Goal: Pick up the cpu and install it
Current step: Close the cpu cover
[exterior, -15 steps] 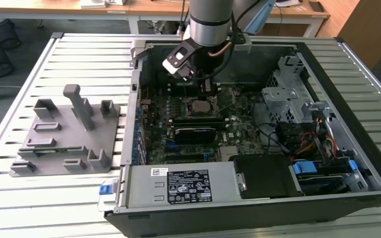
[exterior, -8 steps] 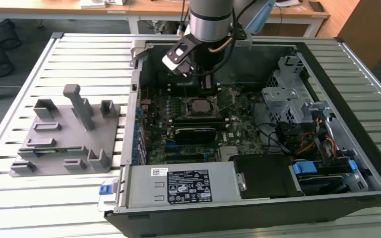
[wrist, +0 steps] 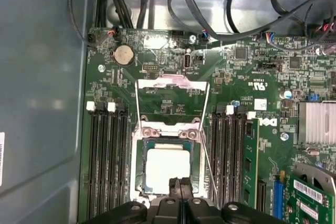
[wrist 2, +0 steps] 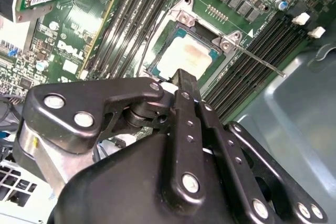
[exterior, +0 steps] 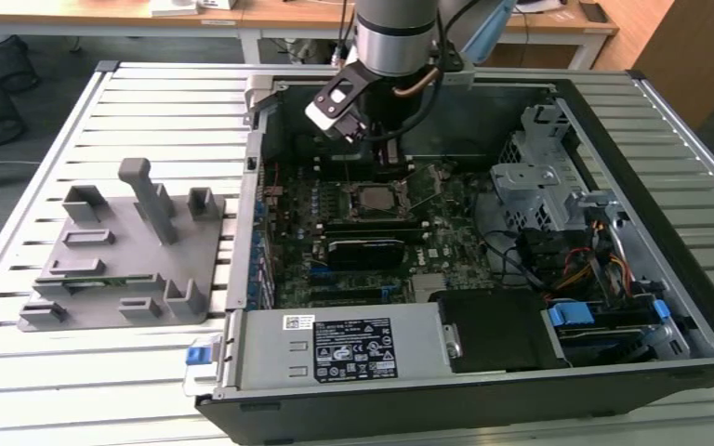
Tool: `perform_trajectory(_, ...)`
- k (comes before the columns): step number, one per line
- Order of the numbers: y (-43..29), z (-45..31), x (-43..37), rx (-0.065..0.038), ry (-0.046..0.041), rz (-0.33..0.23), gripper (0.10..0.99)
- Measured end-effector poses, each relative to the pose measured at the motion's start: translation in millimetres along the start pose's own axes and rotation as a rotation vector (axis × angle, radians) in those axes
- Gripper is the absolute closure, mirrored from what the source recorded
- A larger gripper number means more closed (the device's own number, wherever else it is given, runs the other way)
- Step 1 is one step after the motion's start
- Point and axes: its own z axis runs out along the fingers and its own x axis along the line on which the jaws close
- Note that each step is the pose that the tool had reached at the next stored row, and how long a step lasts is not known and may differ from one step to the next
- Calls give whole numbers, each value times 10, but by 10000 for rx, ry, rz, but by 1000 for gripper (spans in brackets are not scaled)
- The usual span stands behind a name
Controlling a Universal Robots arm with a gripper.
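The cpu (wrist: pixel 167 167), a small square chip with a pale silver top, lies flat inside the dark metal-framed socket (wrist: pixel 140 153) on the green motherboard; it also shows in the second wrist view (wrist 2: pixel 185 57) and in the exterior view (exterior: pixel 376 199). The socket's load plate (wrist: pixel 170 83) is flipped open and its thin wire lever (wrist 2: pixel 260 61) stands free. My gripper (wrist: pixel 178 186) hangs just above the chip's edge with its two fingers pressed together and nothing between them. In the second wrist view the gripper (wrist 2: pixel 181 74) tips sit right beside the chip. In the exterior view the gripper (exterior: pixel 379 150) is over the case.
The open computer case (exterior: pixel 605 372) stands on a slatted table (exterior: pixel 109 390). A grey fixture (exterior: pixel 122 269) with upright posts sits at the exterior view's left. Memory slots (wrist: pixel 107 161) flank the socket. Cables (wrist: pixel 220 19), a drive cage (exterior: pixel 543 177) and the power supply (exterior: pixel 345 348) crowd the case.
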Motion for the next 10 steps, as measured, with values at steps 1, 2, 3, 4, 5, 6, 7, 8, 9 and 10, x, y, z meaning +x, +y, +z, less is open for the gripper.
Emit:
perform_trajectory(1, 10, 0, 0, 3, 1, -8, 980)
perform_trajectory(2, 21, 1, 0, 3, 3, -16, 980)
perform_trajectory(3, 33, 2, -1, 4, 5, -27, 980)
perform_trajectory(4, 43, 2, -2, 5, 16, -37, 980)
perform_trajectory(5, 50, 2, -2, 2, 55, -43, 980)
perform_trajectory(6, 55, 3, -2, 0, 121, -43, 980)
perform_trajectory(7, 59, 3, -2, -3, 216, -42, 980)
perform_trajectory(8, 62, 3, -2, -4, 308, -41, 980)
perform_trajectory(9, 64, 3, -2, -6, 396, -39, 980)
perform_trajectory(10, 65, 3, -2, -8, 429, -38, 980)
